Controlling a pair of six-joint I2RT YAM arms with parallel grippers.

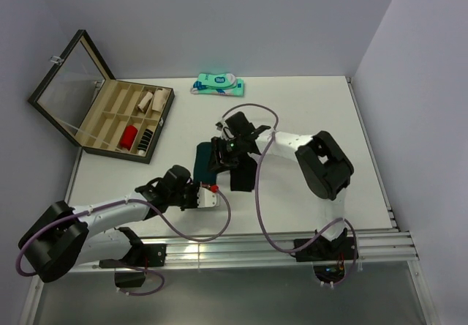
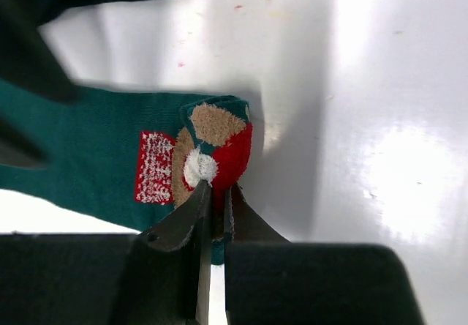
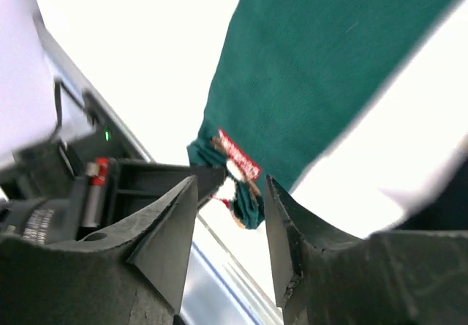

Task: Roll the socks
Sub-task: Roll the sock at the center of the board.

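While my left gripper [image 2: 213,192] clamps the green sock [image 2: 88,157] by its toe, my right gripper [image 3: 230,186] hangs open; keep the roll tight, turning evenly toward the far end.

Green sock [image 2: 88,157] lies flat on the white table [image 2: 365,120], toe end pointing right. At the toe is a cartoon figure [image 2: 216,138] in red, tan and white, with a red woven patch [image 2: 155,167] just left of it. The left gripper [image 2: 215,193] meets the toe's lower edge, fingers nearly together and pinching the fabric. A dark blurred shape [image 2: 29,54], not identifiable, overlaps the sock's upper left.
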